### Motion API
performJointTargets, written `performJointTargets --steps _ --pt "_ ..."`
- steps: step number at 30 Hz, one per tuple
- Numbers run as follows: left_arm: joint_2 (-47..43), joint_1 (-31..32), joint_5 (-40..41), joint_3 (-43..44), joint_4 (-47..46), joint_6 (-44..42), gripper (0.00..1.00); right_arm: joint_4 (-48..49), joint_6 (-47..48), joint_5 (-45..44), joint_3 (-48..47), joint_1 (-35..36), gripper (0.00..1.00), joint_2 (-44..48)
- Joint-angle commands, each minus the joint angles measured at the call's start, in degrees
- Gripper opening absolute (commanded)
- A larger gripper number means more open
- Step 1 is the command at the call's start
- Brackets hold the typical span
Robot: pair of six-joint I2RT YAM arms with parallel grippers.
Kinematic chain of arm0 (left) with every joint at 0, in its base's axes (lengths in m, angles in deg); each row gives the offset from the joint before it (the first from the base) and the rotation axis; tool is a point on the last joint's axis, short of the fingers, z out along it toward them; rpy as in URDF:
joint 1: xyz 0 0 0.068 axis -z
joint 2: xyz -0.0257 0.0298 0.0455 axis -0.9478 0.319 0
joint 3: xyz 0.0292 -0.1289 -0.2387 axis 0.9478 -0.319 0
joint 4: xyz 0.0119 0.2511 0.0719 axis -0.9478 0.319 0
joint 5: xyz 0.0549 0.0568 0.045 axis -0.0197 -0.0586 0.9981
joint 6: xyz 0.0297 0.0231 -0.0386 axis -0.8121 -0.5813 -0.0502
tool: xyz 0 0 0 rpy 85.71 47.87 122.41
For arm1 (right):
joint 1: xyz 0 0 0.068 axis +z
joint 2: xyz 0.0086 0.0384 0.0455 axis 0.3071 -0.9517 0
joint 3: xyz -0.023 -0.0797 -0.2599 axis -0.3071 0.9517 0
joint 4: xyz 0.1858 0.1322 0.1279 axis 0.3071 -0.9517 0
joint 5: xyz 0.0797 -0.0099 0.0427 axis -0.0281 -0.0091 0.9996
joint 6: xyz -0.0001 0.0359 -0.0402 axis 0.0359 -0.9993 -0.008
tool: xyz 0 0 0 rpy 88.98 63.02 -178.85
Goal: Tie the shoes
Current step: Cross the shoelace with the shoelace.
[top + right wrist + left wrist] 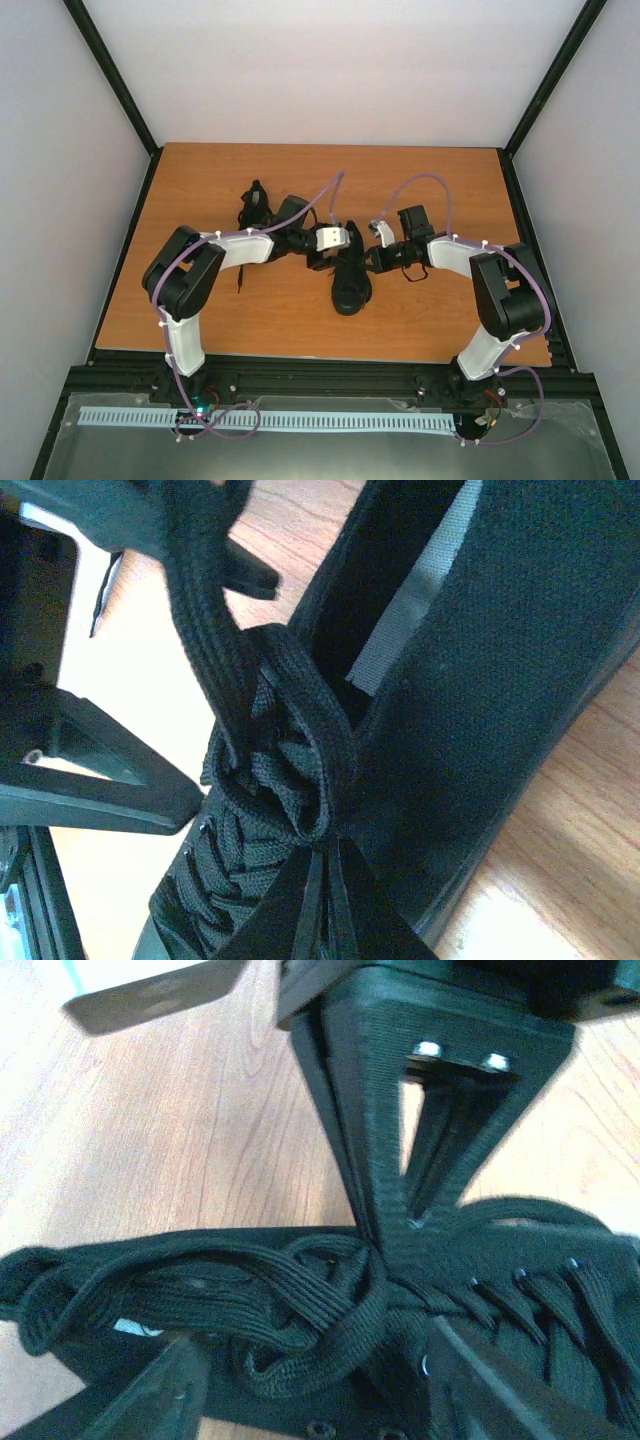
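One black shoe [351,288] lies at the table's middle, toe toward me. Both grippers meet over its laces. My right gripper [328,848] is shut on a lace loop [300,740] at the top of the lacing; its black fingers [375,1160] come down in the left wrist view. A lace strand [205,610] runs up from the loop past the left gripper's finger [100,780]. My left gripper [310,1400] is open, its fingers [490,1390] standing either side of the bunched laces [300,1310]. The second black shoe [257,205] lies at the back left, behind the left arm.
The wooden table [440,180] is boxed in by white walls and a black frame. A loose lace end [240,276] trails below the left forearm. A metal tray [330,450] sits below the arm bases.
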Motion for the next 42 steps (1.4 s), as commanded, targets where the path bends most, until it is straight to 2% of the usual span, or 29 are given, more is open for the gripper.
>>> performJointTargets --steps 1,4,8,12,18,25,29,32,36,39,42 --pt "-5.27 -0.7 -2.05 0.5 8.16 -10.76 0.67 -0.35 1.14 -1.12 0.54 0.3 0.03 1.33" --pt "-7.04 -1.39 -1.03 1.19 16.35 -17.58 0.73 -0.38 1.45 -0.61 0.43 0.41 0.03 1.3" --pt "-7.81 -1.63 2.37 1.02 23.4 -22.02 0.72 -0.08 1.55 -0.34 0.45 0.75 0.03 1.46" --pt "-7.68 -0.85 3.9 -0.39 22.02 -21.05 0.69 0.09 1.46 -0.49 0.39 1.03 0.03 1.48" --pt "-5.51 0.82 7.49 0.02 18.93 -16.54 0.58 -0.12 1.45 -1.03 0.58 1.2 0.03 1.89" --pt "-3.31 1.95 7.02 0.63 22.82 -19.38 0.56 -0.27 1.63 -1.43 0.68 1.21 0.03 1.86" --pt "-2.59 2.06 8.19 0.26 19.85 -18.5 0.47 -0.21 1.64 -1.39 0.63 1.21 0.03 1.93" --pt "-2.28 2.06 8.27 0.25 18.35 -17.99 0.35 -0.29 1.68 -1.43 0.66 1.21 0.03 1.85" --pt "-2.46 2.06 9.26 0.11 17.34 -16.41 0.03 -0.38 1.55 -1.64 0.83 1.21 0.03 2.07" --pt "-3.43 1.65 11.38 -0.33 19.3 -17.31 0.01 -0.64 1.56 -1.7 1.07 1.21 0.03 2.33" --pt "-5.84 0.92 9.01 -0.65 23.74 -21.53 0.01 -0.92 1.55 -1.76 1.27 1.21 0.03 2.69"
